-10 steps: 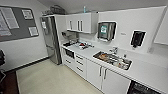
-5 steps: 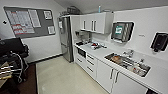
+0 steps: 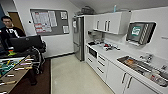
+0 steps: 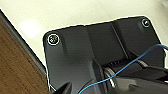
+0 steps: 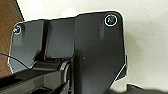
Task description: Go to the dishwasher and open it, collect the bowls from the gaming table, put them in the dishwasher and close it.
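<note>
I am in a kitchen, looking along a white counter [image 3: 110, 56] with cupboards and drawers beneath it on the right. A small dark-fronted built-in unit [image 3: 93, 52] sits under the counter beside the tall steel fridge [image 3: 78, 37]; I cannot tell whether it is the dishwasher. The bowls are out of view. Both wrist views look down past the robot's dark plate onto pale floor [image 4: 75, 12] and a strip of brown flooring [image 5: 7, 12].
A sink [image 3: 140, 65] holding dishes is set in the counter at near right. A table-football table [image 3: 11, 71] with a green field and rods stands at lower left. Behind it a person [image 3: 11, 32] stands at a dark screen. Pale floor [image 3: 72, 75] runs ahead.
The whole head picture has shifted: the camera has turned left. The counter and sink now lie further right, and the person and the table-football table have come into view at left.
</note>
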Controlling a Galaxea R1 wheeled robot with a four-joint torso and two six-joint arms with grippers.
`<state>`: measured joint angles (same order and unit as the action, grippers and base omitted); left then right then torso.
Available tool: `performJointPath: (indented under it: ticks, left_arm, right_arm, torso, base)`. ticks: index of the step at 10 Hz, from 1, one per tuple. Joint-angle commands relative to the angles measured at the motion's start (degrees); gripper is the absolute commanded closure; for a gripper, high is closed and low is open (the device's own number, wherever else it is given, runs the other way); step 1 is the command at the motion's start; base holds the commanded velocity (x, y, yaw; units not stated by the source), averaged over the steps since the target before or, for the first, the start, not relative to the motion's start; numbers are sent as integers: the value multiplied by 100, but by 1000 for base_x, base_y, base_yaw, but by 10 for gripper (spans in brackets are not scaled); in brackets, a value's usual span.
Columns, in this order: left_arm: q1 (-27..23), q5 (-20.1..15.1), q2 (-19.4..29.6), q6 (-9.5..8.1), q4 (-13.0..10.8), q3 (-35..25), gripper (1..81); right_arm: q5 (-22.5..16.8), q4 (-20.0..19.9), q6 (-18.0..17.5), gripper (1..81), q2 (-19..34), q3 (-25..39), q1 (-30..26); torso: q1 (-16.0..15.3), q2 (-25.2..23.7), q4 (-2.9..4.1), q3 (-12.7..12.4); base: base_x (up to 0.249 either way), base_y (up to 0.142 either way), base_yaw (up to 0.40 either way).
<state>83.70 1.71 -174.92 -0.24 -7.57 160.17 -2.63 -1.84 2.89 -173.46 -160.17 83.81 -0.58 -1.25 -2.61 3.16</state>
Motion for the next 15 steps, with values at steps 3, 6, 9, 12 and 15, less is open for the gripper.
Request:
performJointPath:
  ticks: [3,6,9,12,15]
  left_arm:
    - [-262,-311,10,-2,-69,5,10]
    - [-262,-311,-69,-2,-69,163,10]
    - [-270,-320,-78,7,-69,190,10]
    - [-262,-320,-61,7,-78,199,10]
    - [-262,-329,-78,7,-87,199,10]
  right_arm:
    - [-317,-18,-25,10,-25,5,-299]
    - [-326,8,-8,10,-59,-66,-299]
    - [-308,-9,-16,10,-60,-66,-299]
    - [-282,0,-16,10,-86,-22,-290]
    - [-282,0,-16,10,-86,-22,-299]
  torso:
    - [-2,2,0,0]
    - [0,2,0,0]
    - [0,2,0,0]
    - [0,2,0,0]
    - [0,2,0,0]
  base:
    - [0,0,365]
    - [0,0,365]
    - [0,0,365]
    - [0,0,365]
    - [0,0,365]
